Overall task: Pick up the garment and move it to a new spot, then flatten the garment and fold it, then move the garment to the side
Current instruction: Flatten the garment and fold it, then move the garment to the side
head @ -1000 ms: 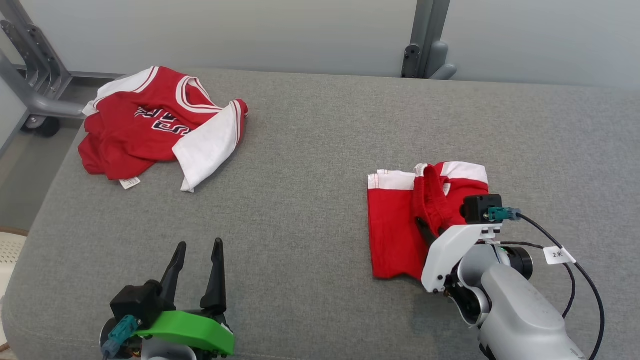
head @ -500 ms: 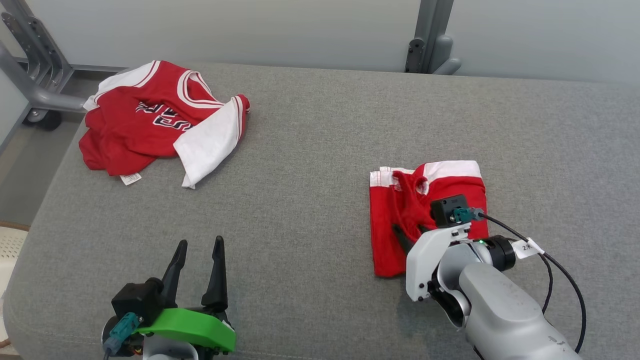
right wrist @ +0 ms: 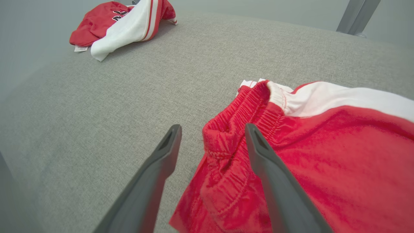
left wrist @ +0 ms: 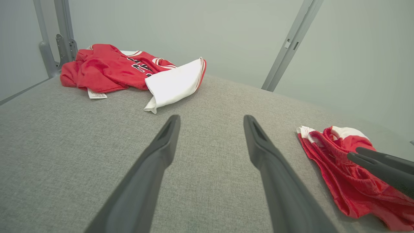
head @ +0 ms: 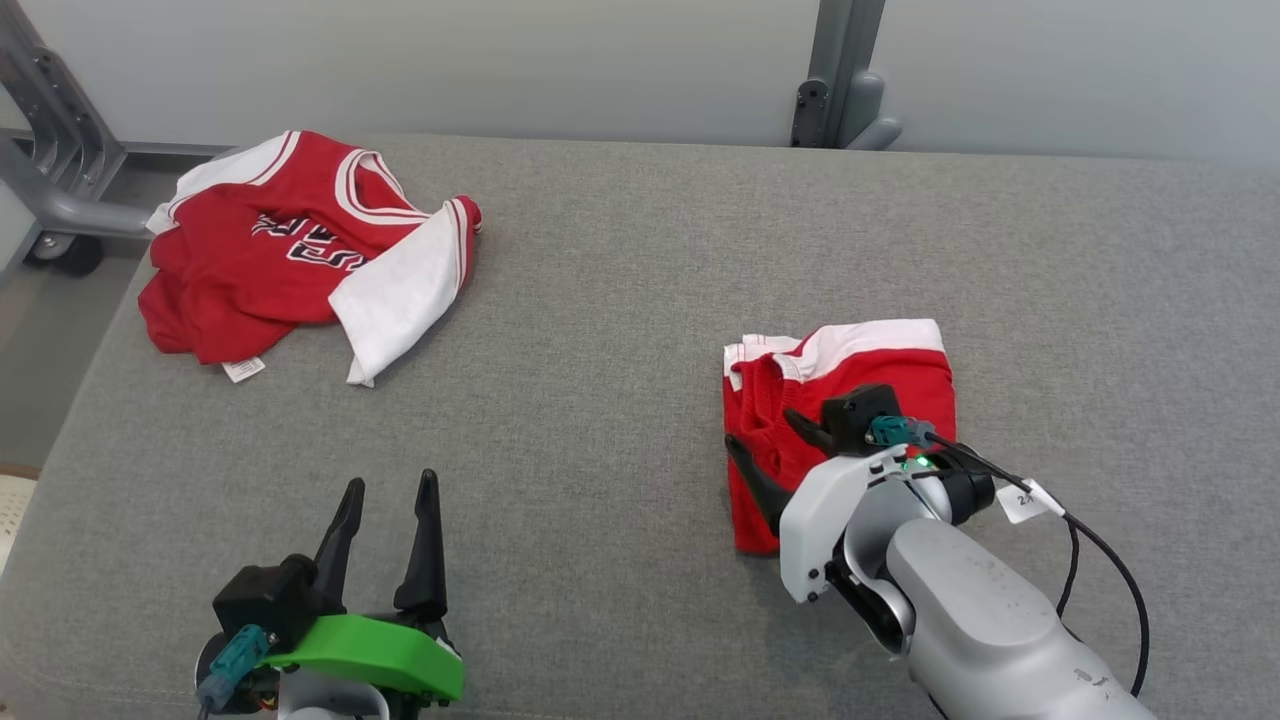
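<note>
Red shorts (right wrist: 323, 155) bunch between right gripper's (right wrist: 212, 129) wide-open jaws.

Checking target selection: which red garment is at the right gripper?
The folded red shorts, under the open right gripper; the crumpled jersey lies far-left, untouched.

- Bright, even, diffuse light; colours crisp.
- Head view: a soft shadow lies beneath the right arm (head: 1000, 640), around 5 o'clock.
- Wrist views: wide-angle stretching at the edges; fingers (left wrist: 139, 191) look soft at 6 o'clock.

Likely a test lab: grey fabric-covered platform (head: 620, 280), bare pale wall panels (head: 450, 60), metal frame (head: 60, 205) on a caster (head: 62, 255).
</note>
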{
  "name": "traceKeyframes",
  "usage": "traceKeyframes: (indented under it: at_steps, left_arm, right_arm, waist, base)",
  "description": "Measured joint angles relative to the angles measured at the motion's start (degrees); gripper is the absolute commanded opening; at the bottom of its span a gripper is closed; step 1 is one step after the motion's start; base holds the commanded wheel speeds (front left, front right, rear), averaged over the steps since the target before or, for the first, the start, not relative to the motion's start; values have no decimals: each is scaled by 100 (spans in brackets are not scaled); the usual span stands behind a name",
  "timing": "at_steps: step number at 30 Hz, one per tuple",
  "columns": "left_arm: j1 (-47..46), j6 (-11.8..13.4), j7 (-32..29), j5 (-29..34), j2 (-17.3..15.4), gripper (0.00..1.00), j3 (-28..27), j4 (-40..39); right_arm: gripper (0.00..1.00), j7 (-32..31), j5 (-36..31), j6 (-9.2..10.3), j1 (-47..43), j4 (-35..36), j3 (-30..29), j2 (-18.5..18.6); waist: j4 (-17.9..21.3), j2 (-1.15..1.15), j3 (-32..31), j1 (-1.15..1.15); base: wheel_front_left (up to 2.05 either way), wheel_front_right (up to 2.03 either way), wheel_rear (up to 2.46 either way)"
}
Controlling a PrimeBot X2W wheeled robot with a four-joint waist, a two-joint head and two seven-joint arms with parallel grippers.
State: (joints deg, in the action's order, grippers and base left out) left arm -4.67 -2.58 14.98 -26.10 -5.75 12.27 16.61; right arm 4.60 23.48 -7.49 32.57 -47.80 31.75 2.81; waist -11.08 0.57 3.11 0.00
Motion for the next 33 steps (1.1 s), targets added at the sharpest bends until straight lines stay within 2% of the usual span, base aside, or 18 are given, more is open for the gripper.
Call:
traceKeyframes:
  at_steps: [6,19,24,33]
  left_arm:
    - [14,15,5,1,-9,100,-33,-54]
    - [87,119,7,44,-45,100,-69,-292]
    - [141,165,5,60,-51,100,-77,-346]
    - [187,183,7,59,-44,100,-121,-361]
  right_arm:
    - [100,215,-178,0,17,111,-258,0]
    - [100,772,-994,-1,-219,538,-1786,2]
    - [100,951,-1359,0,-652,1116,-2337,5]
    - [100,1040,-1413,0,-1857,2583,-3086,2]
  waist:
    - [145,0,-56,0]
    - [651,0,-182,0]
    - [790,0,-211,0]
    - [795,0,-258,0]
  base:
    - [0,0,0]
    - [0,0,0]
    - [0,0,0]
    - [0,0,0]
